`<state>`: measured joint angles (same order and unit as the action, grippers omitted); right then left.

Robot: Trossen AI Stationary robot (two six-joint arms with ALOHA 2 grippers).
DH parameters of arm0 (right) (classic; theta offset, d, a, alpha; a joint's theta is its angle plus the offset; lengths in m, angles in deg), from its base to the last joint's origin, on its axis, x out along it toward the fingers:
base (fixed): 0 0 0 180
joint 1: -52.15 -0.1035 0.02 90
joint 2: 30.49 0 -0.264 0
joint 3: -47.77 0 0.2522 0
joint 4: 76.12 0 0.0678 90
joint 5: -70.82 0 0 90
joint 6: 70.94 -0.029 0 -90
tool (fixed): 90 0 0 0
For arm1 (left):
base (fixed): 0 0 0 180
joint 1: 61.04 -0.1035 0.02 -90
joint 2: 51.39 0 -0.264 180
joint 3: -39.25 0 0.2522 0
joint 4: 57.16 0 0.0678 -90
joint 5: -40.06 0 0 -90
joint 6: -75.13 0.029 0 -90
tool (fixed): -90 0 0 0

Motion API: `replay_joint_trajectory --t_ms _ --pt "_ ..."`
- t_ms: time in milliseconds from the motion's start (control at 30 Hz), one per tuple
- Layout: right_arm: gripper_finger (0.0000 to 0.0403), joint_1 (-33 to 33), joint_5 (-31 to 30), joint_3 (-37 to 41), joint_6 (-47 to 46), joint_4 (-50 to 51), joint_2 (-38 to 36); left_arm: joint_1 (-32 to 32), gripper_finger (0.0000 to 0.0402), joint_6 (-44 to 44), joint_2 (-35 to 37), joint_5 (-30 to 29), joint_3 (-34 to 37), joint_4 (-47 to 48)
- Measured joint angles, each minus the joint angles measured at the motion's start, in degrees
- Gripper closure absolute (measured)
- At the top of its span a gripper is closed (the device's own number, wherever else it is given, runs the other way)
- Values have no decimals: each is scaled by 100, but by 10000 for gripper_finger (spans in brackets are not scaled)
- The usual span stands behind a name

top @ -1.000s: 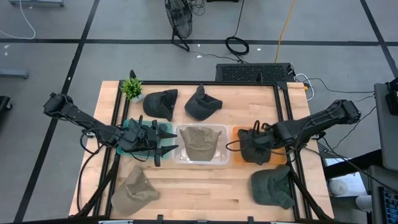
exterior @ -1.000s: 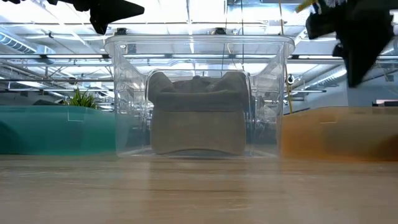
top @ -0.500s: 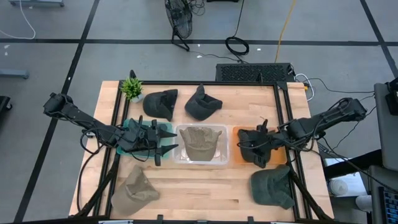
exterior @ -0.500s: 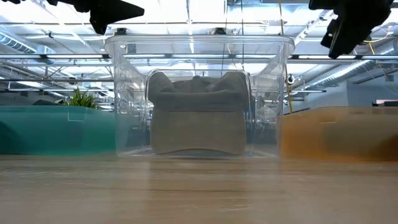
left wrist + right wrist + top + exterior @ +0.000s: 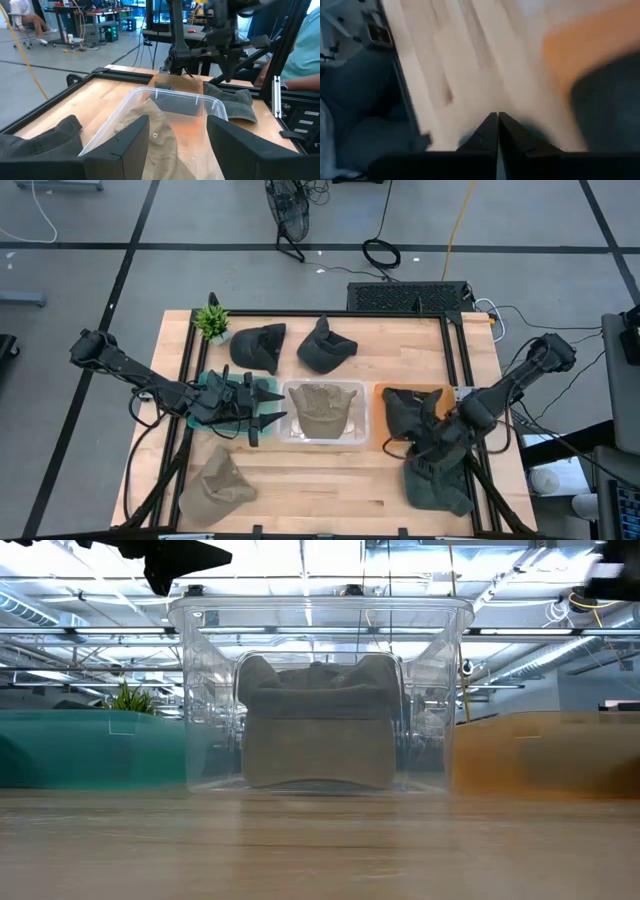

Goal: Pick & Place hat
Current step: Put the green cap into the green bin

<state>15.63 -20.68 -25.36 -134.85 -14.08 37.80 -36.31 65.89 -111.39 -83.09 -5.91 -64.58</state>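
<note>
A dark hat (image 5: 404,413) lies crumpled in the orange bin (image 5: 428,393) at the right end of the row of three bins, its soft folds filling most of that bin. Just in front of the bin, a dark green hat (image 5: 437,482) rests flat on the wooden table (image 5: 400,345) near the right front corner. The right gripper (image 5: 432,450) sits between these two, over the front edge of the orange bin and the near hat, with its fingers (image 5: 496,131) pressed together and nothing between them. Its arm reaches in from the table's right side, bent at the elbow.

The clear bin (image 5: 354,438) in the middle holds a tan hat (image 5: 320,406), folded and upright against the walls. Over the teal bin (image 5: 205,383) on the left, the left gripper (image 5: 268,408) hangs with its fingers spread apart and empty, pointing toward the clear bin.

Another tan hat (image 5: 216,486) lies at the front left, two dark hats (image 5: 258,344) (image 5: 326,346) at the back, and a small green plant (image 5: 212,320) in the back left corner.
</note>
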Motion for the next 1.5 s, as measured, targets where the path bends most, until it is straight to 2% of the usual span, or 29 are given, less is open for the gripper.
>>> replay_joint_trajectory --t_ms 167,267,667,1033,1133,1333,1500 --pt "402 -384 1213 85 -1620 197 275 0 190 -183 1 47 0 -5" --pt "401 -597 1540 138 -2402 259 323 1 190 -241 1 148 -2 -5" --pt "401 -1390 1484 492 -4462 135 319 149 190 -186 -1 164 0 -10" --pt "398 -1828 990 944 -5087 -885 317 166 190 -179 0 177 0 -8" --pt "379 -1874 877 1038 -5098 -1051 317 166 190 -177 1 177 0 -8" --pt "311 -1872 874 1134 -5146 -1083 317 166 190 -163 0 177 0 -8" --pt "269 -1874 872 1387 -5629 -1076 317 166 190 -140 1 177 0 -8"
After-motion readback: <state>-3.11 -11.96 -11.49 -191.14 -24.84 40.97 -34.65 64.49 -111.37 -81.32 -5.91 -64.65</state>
